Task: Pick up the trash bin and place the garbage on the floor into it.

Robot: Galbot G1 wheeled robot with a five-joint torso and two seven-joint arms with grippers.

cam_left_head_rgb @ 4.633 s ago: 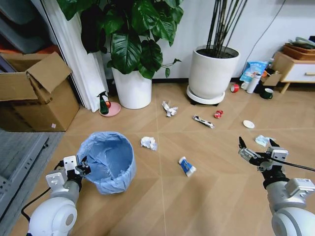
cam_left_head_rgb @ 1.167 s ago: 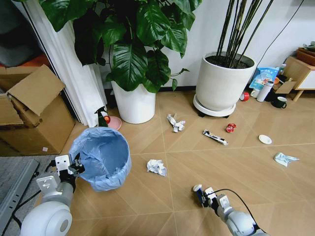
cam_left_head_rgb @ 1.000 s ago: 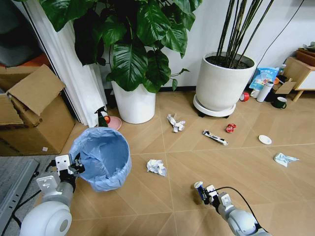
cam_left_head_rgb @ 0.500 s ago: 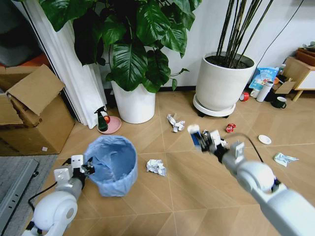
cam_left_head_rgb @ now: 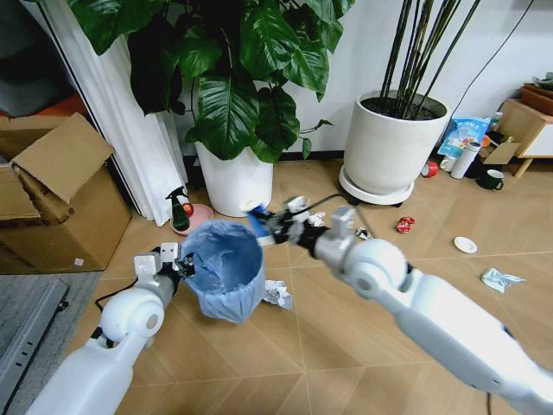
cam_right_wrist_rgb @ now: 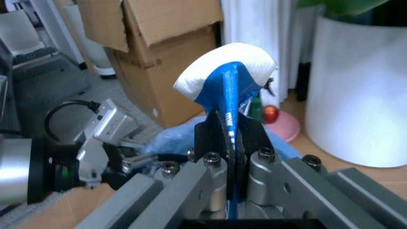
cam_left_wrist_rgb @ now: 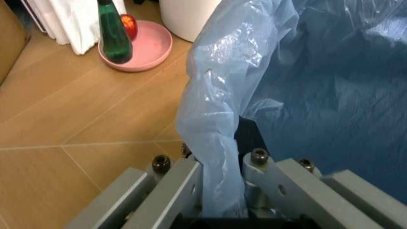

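At centre frame, our right gripper (cam_left_head_rgb: 259,218) pinches a light, crushable blue-white wrapper (cam_right_wrist_rgb: 227,78) by its middle above the bin (cam_left_head_rgb: 223,268), whose slippery bagged rim our left gripper (cam_left_wrist_rgb: 220,183) clamps at lower left.

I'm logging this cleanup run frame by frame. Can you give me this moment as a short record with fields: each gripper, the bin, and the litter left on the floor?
left gripper: shut on the trash bin rim, bin lifted and tilted
right gripper: shut on a blue-white wrapper, held over the bin's far rim
litter on floor: crumpled white paper, red scrap, white disc, teal tissue
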